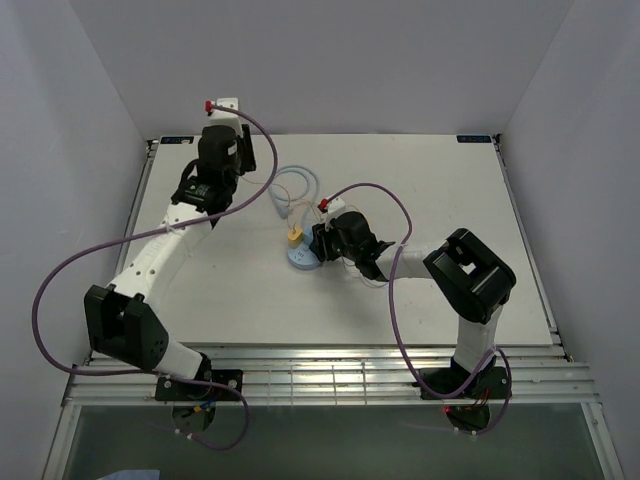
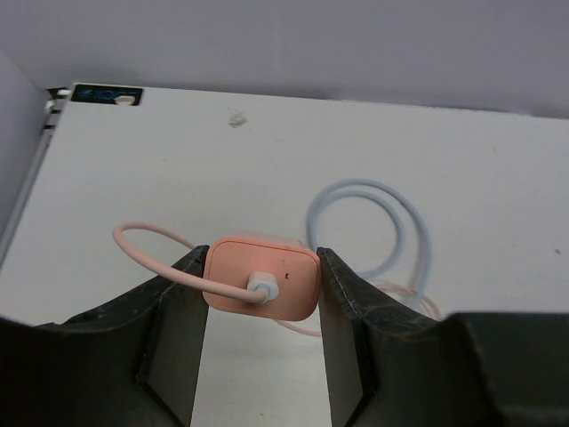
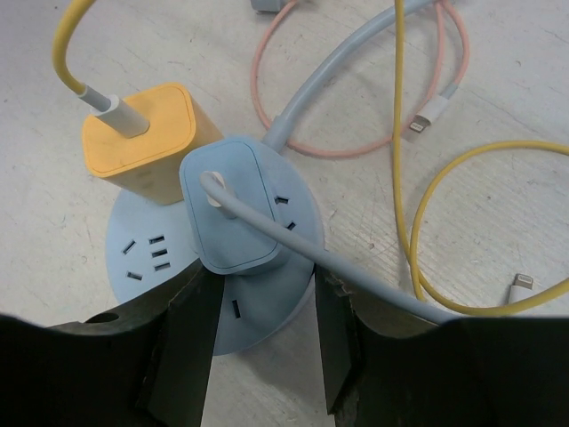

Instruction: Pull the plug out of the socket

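The socket [image 3: 147, 258], a round light-blue puck, lies mid-table [image 1: 299, 260]. A light-blue plug [image 3: 233, 213] and a yellow plug [image 3: 147, 142] stand in its top. My right gripper [image 3: 262, 283] is low over the puck's right edge. Its jaws are shut on the blue plug. My left gripper [image 2: 263, 267] is raised at the back left and shut on a pink plug [image 2: 289, 286] with a pink cord, held clear above the table. The top view hides this plug.
The socket's pale-blue cord [image 1: 298, 185] loops behind it and shows in the left wrist view [image 2: 396, 222]. A yellow cable [image 3: 498, 160] and a pink cable [image 3: 293, 142] with loose white connectors lie to the right of the puck. Grey walls enclose the table on three sides.
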`<state>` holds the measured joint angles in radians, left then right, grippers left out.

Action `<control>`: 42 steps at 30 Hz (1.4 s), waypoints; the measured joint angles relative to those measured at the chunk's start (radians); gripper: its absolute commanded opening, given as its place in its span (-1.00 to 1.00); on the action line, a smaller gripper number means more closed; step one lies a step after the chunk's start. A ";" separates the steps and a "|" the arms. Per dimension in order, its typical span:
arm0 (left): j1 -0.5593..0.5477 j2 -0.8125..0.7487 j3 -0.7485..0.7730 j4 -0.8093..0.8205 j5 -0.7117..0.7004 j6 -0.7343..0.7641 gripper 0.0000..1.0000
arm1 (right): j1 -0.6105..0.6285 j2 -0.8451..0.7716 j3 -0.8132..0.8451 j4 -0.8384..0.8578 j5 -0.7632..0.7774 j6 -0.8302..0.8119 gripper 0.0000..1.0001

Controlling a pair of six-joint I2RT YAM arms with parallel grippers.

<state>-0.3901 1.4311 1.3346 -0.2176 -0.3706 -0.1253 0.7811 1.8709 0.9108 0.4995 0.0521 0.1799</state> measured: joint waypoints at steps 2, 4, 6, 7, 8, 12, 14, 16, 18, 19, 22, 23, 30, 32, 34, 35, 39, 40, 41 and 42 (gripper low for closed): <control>0.080 0.035 0.044 -0.010 0.000 0.008 -1.00 | 0.000 -0.002 -0.004 0.001 0.000 -0.002 -0.40; 0.164 0.061 0.077 -0.024 0.005 0.010 -1.00 | 0.001 -0.005 -0.005 -0.001 0.000 -0.004 -0.40; 0.257 0.077 0.101 -0.031 0.021 0.016 -1.00 | 0.001 -0.006 -0.006 -0.001 0.000 -0.005 -0.40; 0.303 0.082 0.109 -0.035 0.024 0.021 -1.00 | 0.001 -0.006 -0.006 -0.002 0.000 -0.005 -0.40; 0.346 0.085 0.117 -0.041 0.023 0.023 -1.00 | 0.001 -0.006 -0.006 -0.002 0.000 -0.005 -0.40; 0.494 0.106 0.160 -0.063 -0.001 0.012 -1.00 | 0.001 -0.006 -0.006 -0.002 -0.001 -0.006 -0.40; 0.530 0.122 0.171 -0.067 -0.026 -0.013 -1.00 | 0.001 -0.006 -0.009 0.001 -0.003 -0.007 -0.40; 0.544 0.145 0.171 -0.071 -0.035 -0.042 -1.00 | 0.001 -0.008 -0.010 0.001 -0.003 -0.008 -0.39; 0.546 0.168 0.142 -0.062 -0.036 -0.081 -1.00 | 0.001 -0.013 -0.012 0.000 -0.006 -0.014 -0.39; 0.545 0.176 0.113 -0.060 -0.035 -0.102 -1.00 | 0.001 -0.016 -0.013 0.000 -0.008 -0.018 -0.38; 0.541 0.203 -0.004 -0.051 -0.025 -0.165 -1.00 | 0.001 -0.032 -0.021 -0.012 -0.015 -0.033 -0.37; 0.539 0.218 -0.050 -0.050 -0.019 -0.185 -1.00 | 0.001 -0.037 -0.022 -0.023 -0.018 -0.038 -0.36; 0.539 0.317 -0.169 -0.062 0.005 -0.256 -0.76 | 0.006 -0.085 -0.024 -0.120 -0.027 -0.084 -0.33; 0.539 0.330 -0.169 -0.058 0.014 -0.269 -0.20 | 0.007 -0.097 -0.024 -0.147 -0.029 -0.093 -0.29; 0.539 0.333 -0.169 -0.060 0.022 -0.281 0.13 | 0.007 -0.109 -0.024 -0.173 -0.030 -0.105 -0.28; 0.539 0.333 -0.169 -0.060 0.026 -0.285 0.41 | 0.007 -0.116 -0.024 -0.187 -0.030 -0.110 -0.26; 0.539 0.332 -0.169 -0.061 0.046 -0.294 0.90 | 0.008 -0.146 -0.027 -0.241 -0.030 -0.128 -0.23; 0.539 0.331 -0.169 -0.062 0.052 -0.299 0.94 | 0.008 -0.155 -0.030 -0.257 -0.030 -0.132 -0.23; 0.539 0.328 -0.169 -0.064 0.060 -0.303 0.95 | 0.008 -0.163 -0.030 -0.272 -0.030 -0.136 -0.23; 0.539 0.324 -0.169 -0.067 0.065 -0.304 0.96 | 0.009 -0.172 -0.031 -0.294 -0.030 -0.140 -0.23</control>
<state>0.1493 1.7550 1.1660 -0.2848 -0.3058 -0.4294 0.7898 1.6985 0.8803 0.2058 0.0223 0.0399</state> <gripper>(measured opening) 0.964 0.448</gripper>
